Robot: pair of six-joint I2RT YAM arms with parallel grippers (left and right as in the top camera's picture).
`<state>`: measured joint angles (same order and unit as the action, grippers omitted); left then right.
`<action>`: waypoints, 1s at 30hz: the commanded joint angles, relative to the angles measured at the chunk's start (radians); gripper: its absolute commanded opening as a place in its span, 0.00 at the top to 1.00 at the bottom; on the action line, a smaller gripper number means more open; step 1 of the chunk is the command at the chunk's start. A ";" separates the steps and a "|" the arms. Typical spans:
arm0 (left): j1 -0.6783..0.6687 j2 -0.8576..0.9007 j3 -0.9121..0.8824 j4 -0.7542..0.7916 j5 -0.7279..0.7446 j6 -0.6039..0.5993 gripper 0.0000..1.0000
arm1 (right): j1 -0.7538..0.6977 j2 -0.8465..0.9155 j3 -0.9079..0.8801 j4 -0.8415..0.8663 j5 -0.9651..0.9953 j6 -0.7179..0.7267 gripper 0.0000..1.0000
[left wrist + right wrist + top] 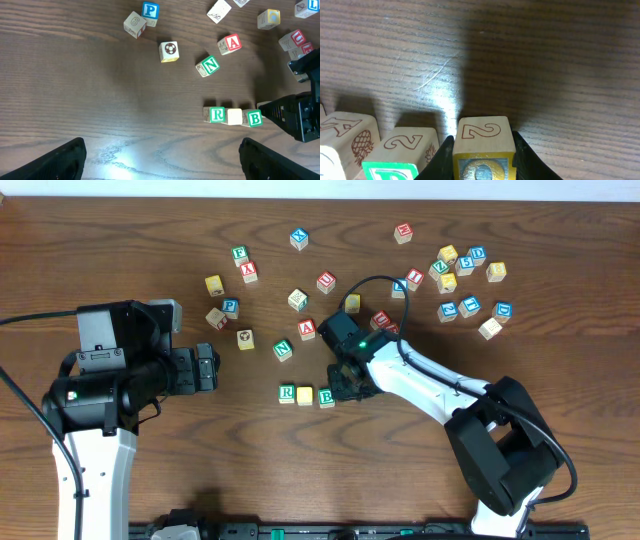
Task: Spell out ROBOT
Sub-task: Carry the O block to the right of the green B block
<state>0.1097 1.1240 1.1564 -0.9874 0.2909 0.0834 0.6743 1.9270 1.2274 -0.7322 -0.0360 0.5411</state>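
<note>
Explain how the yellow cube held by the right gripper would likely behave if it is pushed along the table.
The yellow cube looks like solid wood, so it is probably stiff and light. Its flat faces suggest it would slide rather than roll on the table. The fingers press on flat sides, so it seems unlikely to slip out.

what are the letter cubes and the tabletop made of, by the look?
Green R cube: pale wood, matte, apparently unvarnished; letter and border painted green.
Yellow cube: same pale wood, with faint grain and brown printed or burnt-looking outlines on its side and yellow paint along one face's rim.
Table: dark brown wood grain, low sheen with a glare patch; solid wood or laminate, cannot tell.
</note>
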 commanded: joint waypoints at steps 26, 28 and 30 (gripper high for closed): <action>0.004 -0.002 0.013 -0.002 0.015 0.013 0.04 | 0.080 0.031 -0.045 0.045 0.037 0.168 0.75; 0.004 -0.002 0.013 -0.002 0.015 0.013 0.04 | 0.080 0.031 -0.045 0.055 0.037 0.188 0.74; 0.004 -0.002 0.013 -0.002 0.015 0.013 0.04 | 0.080 0.031 -0.045 0.065 0.037 0.196 0.73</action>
<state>0.1097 1.1240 1.1564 -0.9874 0.2913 0.0837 0.7395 1.9266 1.2102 -0.6849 0.0402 0.6975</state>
